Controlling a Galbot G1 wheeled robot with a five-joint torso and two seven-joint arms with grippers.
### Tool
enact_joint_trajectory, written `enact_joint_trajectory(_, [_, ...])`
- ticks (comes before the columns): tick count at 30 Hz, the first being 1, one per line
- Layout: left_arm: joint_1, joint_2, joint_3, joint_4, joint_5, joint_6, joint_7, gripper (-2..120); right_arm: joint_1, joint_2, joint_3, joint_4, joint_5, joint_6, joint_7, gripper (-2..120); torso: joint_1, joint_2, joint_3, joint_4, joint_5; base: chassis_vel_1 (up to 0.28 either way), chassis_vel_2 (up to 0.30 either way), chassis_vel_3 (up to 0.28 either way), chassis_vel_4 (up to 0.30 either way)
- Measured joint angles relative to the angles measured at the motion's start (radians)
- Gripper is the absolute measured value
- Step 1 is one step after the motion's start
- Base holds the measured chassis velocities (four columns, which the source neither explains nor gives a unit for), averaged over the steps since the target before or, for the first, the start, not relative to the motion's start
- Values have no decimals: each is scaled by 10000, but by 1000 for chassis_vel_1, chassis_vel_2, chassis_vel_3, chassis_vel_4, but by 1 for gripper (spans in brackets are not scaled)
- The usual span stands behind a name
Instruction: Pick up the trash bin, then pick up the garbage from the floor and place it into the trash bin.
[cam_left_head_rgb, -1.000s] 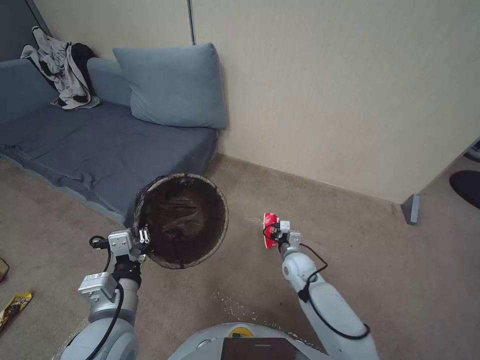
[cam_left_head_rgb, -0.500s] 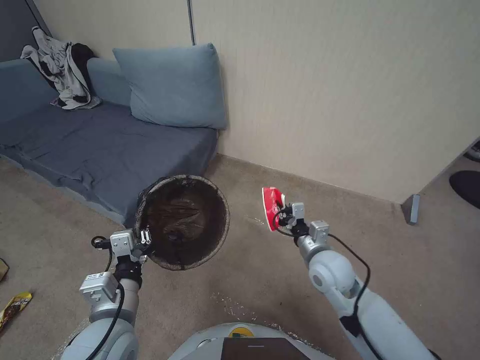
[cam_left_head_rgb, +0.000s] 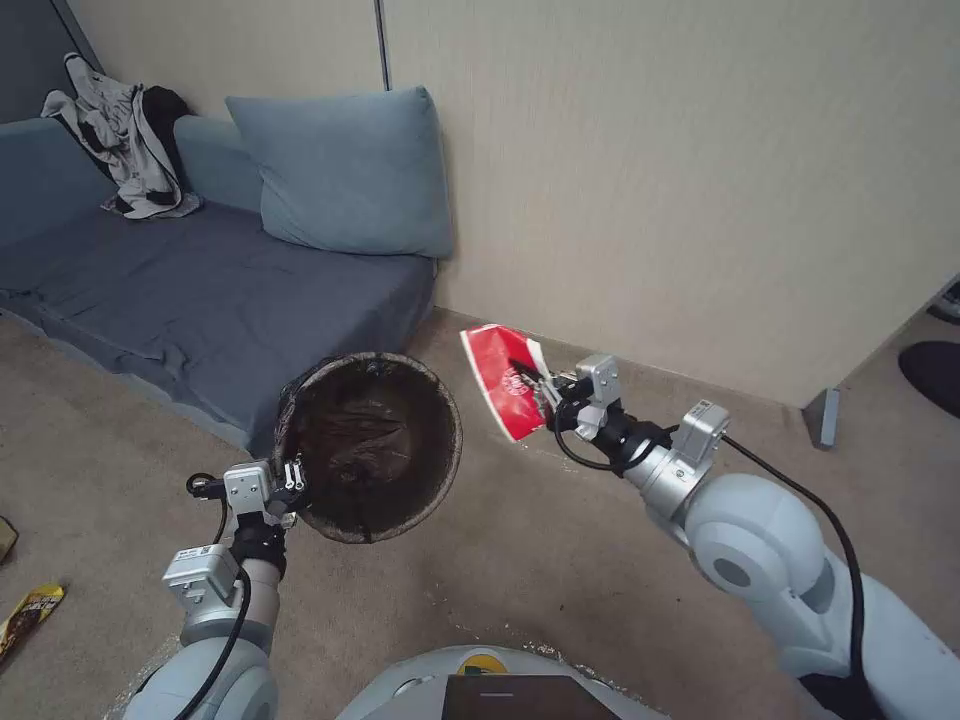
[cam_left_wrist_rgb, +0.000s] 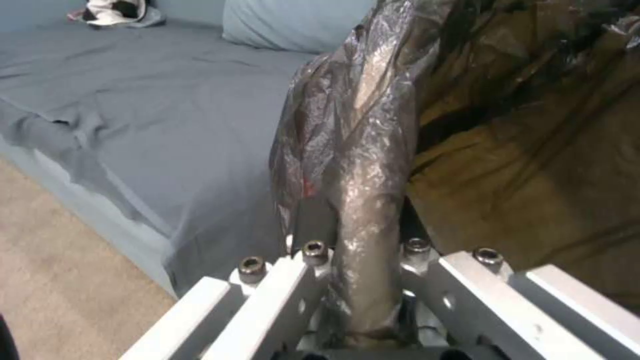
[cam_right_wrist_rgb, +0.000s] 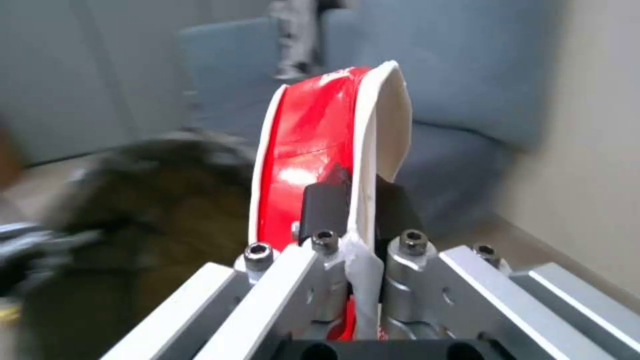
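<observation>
Snack wrapper (cam_left_head_rgb: 30, 610), yellow, lies on the carpet (cam_left_head_rgb: 560, 560) at the far left, garbage not yet collected. Next, the left gripper (cam_left_head_rgb: 290, 478) is clamped on the bag-lined rim of the trash bin (cam_left_head_rgb: 372, 445), carrying it off the floor with its mouth tipped up and toward the other arm, likely so litter can drop straight in. Just beside the bin's rim, the right gripper (cam_left_head_rgb: 545, 388) pinches 1 wall of the flattened red-and-white paper cup (cam_left_head_rgb: 508, 380), raised level with the opening for release. Blue sofa (cam_left_head_rgb: 200, 290) sits behind.
</observation>
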Motion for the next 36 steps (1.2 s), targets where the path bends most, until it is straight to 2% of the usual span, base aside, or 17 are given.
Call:
enact_joint_trajectory(2, [9, 0, 0, 0, 7, 0, 9, 3, 155, 0, -177, 24, 16, -22, -152, 0, 0, 0, 0, -1, 2, 0, 0, 0, 0])
enact_joint_trajectory(11, [93, 18, 27, 0, 112, 1, 108, 3, 1577, 641, -2367, -343, -653, -324, -377, 0, 0, 0, 0, 2, 0, 0, 0, 0, 0])
enact_joint_trajectory(20, [127, -12, 43, 0, 195, -6, 147, 3, 2113, 1109, -3859, -910, -1350, -393, -360, 0, 0, 0, 0, 1, -1, 0, 0, 0, 0])
enact_joint_trajectory(36, [155, -70, 59, 0, 252, -20, 186, 3, 2712, 1603, -4985, -1918, -2015, -349, 80, 0, 0, 0, 0, 0, 0, 0, 0, 0, 0])
